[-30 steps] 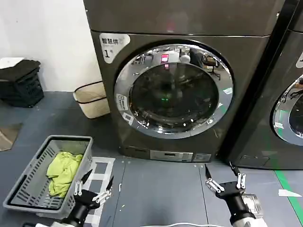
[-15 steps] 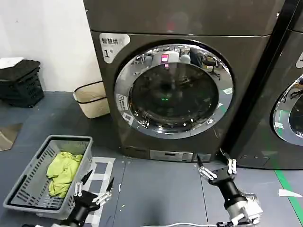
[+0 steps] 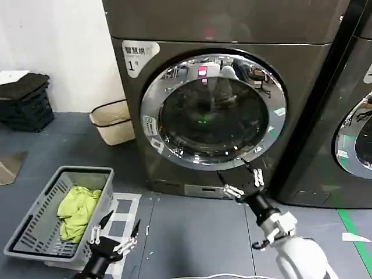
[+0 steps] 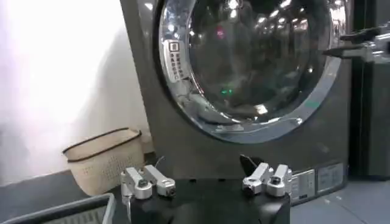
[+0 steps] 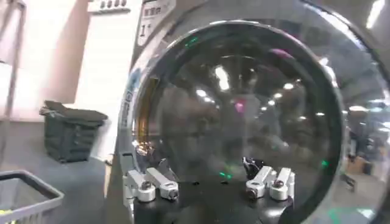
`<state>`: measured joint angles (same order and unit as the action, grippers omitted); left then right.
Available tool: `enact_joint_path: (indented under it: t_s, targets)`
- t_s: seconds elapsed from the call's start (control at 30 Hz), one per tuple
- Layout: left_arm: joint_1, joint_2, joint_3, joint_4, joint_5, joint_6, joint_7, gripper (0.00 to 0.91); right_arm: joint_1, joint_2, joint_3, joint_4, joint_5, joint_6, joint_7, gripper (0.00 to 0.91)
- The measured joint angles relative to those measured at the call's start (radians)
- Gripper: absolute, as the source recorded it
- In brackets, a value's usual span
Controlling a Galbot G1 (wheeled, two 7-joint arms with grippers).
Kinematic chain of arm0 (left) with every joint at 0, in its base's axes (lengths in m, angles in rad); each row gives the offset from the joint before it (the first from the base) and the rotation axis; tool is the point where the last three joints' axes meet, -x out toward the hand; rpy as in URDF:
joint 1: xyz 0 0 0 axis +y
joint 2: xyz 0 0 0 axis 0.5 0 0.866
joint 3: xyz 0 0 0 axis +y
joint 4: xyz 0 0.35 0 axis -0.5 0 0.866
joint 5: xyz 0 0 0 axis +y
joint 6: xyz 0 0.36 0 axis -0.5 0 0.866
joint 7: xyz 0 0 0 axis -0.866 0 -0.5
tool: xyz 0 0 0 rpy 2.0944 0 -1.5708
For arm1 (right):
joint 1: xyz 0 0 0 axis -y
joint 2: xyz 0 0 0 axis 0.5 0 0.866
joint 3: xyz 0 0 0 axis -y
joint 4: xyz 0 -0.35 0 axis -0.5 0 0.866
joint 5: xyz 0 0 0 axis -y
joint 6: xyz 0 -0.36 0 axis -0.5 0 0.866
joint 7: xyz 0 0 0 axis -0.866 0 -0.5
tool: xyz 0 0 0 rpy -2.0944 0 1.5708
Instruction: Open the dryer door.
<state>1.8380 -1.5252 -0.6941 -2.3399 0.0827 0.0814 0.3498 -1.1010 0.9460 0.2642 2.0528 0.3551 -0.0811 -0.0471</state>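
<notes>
Right now the dark grey-brown machine (image 3: pixel 232 35) labelled "1" fills the middle ahead of me, with a second dark machine (image 3: pixel 343 116) just beside it on my right. The dryer door (image 3: pixel 152 99) sits shut in the front of machine "1", chrome ring (image 5: pixel 131 115) (image 4: pixel 177 91) around dark glass, seen close up from my right wrist and from my left wrist too. My right gripper (image 3: pixel 240 180) is raised in front of the lower right part of the ring, fingers spread apart, holding nothing; can't tell if a tip touches the chrome. My left gripper (image 3: pixel 115 231) is held well above the floor, fingers also spread, empty. A grey basket (image 3: pixel 35 224) sits on the floor just beside it with a green cloth (image 3: pixel 75 212) inside. A beige bin (image 3: pixel 113 122) stands by the wall, left of the machine.
</notes>
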Motion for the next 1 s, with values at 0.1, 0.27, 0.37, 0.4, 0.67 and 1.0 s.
enact_joint_path:
  t_s: [0.1, 0.27, 0.37, 0.4, 0.67, 1.0]
  targets:
    - [0.004, -0.007, -0.002, -0.008, 0.007, 0.000, 0.000, 0.907, 0.079, -0.007, -0.051, -0.032, 0.016, -0.004, -0.001, 0.907]
    - [0.012, -0.018, -0.003, -0.018, 0.018, -0.003, 0.000, 0.907, 0.188, -0.007, -0.134, -0.078, 0.045, -0.008, -0.008, 0.907]
    - [0.018, -0.025, -0.003, -0.021, 0.023, -0.005, 0.000, 0.907, 0.241, -0.004, -0.181, -0.105, 0.060, -0.007, -0.022, 0.907]
    - [0.019, -0.026, -0.003, -0.022, 0.024, -0.006, 0.000, 0.907, 0.256, -0.003, -0.194, -0.113, 0.065, -0.007, -0.027, 0.907]
    - [0.022, -0.034, -0.003, -0.026, 0.031, -0.008, 0.002, 0.907, 0.376, 0.012, -0.299, -0.187, 0.072, -0.001, -0.050, 0.907]
    - [0.020, -0.039, -0.003, -0.025, 0.033, -0.008, 0.004, 0.907, 0.508, 0.057, -0.403, -0.288, 0.073, 0.000, -0.052, 0.907]
